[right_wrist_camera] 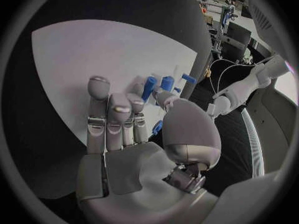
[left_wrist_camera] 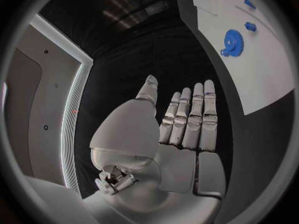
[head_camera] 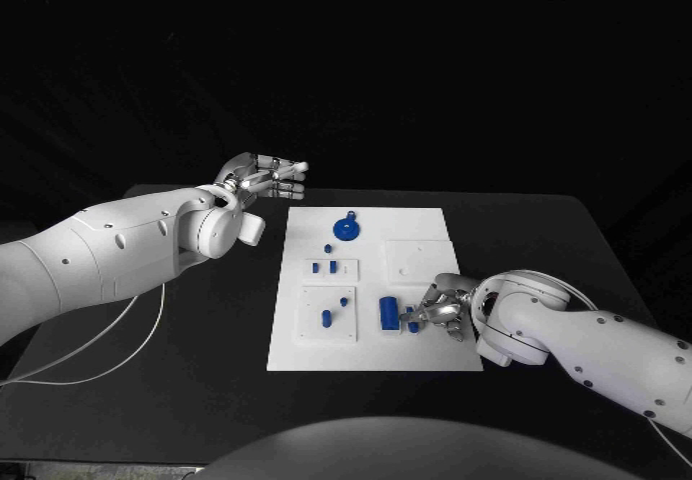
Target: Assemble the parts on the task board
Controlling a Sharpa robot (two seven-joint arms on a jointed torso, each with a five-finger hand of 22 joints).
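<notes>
Nearest the head camera, the right hand (head_camera: 440, 312) hovers above the task board (head_camera: 433, 225) at its near right part, fingers curled toward a small blue part (head_camera: 413, 326). In the right wrist view a short blue piece (right_wrist_camera: 157, 127) sits between thumb and fingers, so I judge it pinched, though the contact itself is partly hidden. Just beside the fingertips stands a larger blue cylinder (head_camera: 388, 312).

Moving outward across the board, two small blue pieces (head_camera: 336, 310) lie on the near left square insert, and a pair of short blue pegs (head_camera: 325, 267) sit on the insert behind it. At the far end lies the blue gear (head_camera: 346, 227), apart from everything else. A plain square insert (head_camera: 418, 258) on the right carries nothing blue.

Off the board's far left corner, the left hand (head_camera: 260, 182) hangs above the black table (head_camera: 188, 380), fingers straight and together, palm bare, holding nothing.

By my reading, assembly is at an early stage: most parts lie loose and separate, the gear seems unmounted, and only one piece is being handled.
</notes>
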